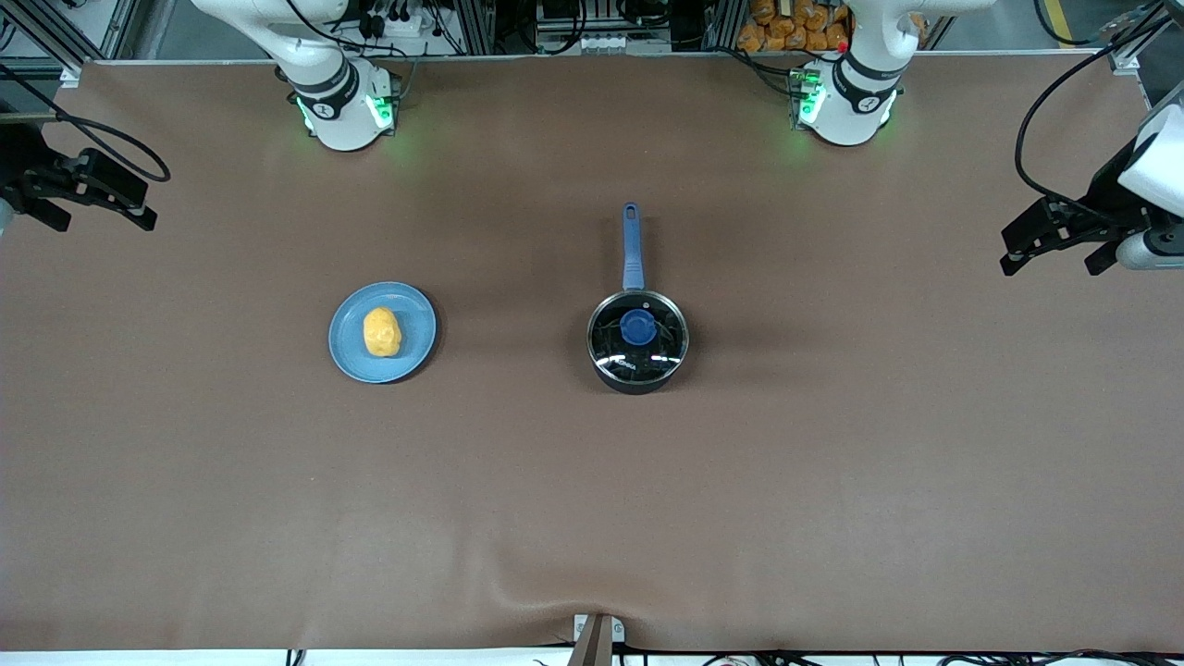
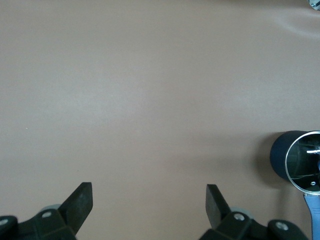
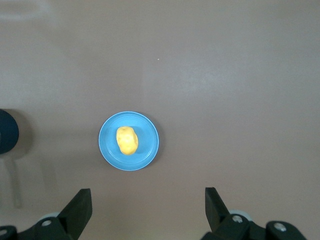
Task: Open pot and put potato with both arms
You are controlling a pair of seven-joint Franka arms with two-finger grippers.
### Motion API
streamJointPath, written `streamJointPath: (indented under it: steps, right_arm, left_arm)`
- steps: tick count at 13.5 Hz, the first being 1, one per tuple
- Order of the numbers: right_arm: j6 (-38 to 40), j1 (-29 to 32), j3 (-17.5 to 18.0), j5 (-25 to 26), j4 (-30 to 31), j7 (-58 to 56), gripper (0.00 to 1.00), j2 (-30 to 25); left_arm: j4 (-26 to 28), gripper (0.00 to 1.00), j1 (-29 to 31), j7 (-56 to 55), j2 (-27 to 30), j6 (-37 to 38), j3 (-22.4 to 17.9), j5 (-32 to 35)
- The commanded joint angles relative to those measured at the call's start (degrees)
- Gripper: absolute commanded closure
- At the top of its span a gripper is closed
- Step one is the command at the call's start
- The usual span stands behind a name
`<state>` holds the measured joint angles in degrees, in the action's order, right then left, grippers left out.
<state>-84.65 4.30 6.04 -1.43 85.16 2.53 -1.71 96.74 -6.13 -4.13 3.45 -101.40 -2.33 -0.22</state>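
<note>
The black pot [image 1: 637, 370] stands mid-table with its glass lid [image 1: 661, 347] and blue knob [image 1: 638, 326] on it. Its blue handle [image 1: 633, 245] points toward the robots' bases. The yellow potato [image 1: 381, 331] lies on a light-blue plate [image 1: 414, 347] beside the pot, toward the right arm's end. My left gripper [image 1: 1052, 264] is open and empty, raised over bare table at the left arm's end. My right gripper [image 1: 102, 222] is open and empty, raised at the right arm's end. The right wrist view shows the potato [image 3: 127, 140]. The left wrist view shows the pot [image 2: 279, 156].
The brown table cover [image 1: 592, 499] is bare around the pot and the plate. A small bracket [image 1: 597, 638] sits at the table edge nearest the front camera. Both arm bases [image 1: 342, 111] stand along the edge farthest from that camera.
</note>
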Motion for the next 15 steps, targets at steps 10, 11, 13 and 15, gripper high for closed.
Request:
streamJointPath:
  steps: [10, 11, 13, 15]
  right_arm:
    - [0.01, 1.41, 0.73, -0.95, 0.97, -0.6, 0.0, -1.28]
    - [0.1, 1.41, 0.73, -0.95, 0.97, -0.6, 0.0, -1.28]
    - [0.01, 1.41, 0.73, -0.95, 0.97, -0.6, 0.0, -1.28]
    - [0.01, 1.41, 0.73, -0.95, 1.06, -0.6, 0.0, -1.28]
  left_arm:
    - [-0.32, 0.0, -0.2, 0.52, -0.54, -0.03, -1.1, -2.6]
    - [-0.41, 0.0, -0.37, 0.52, -0.72, 0.32, -1.1, -2.6]
    - [-0.41, 0.0, 0.15, -1.66, -0.55, 1.47, -0.66, -2.42]
    - [-1.02, 0.0, 0.41, -1.59, -1.07, 1.55, -0.57, -2.42]
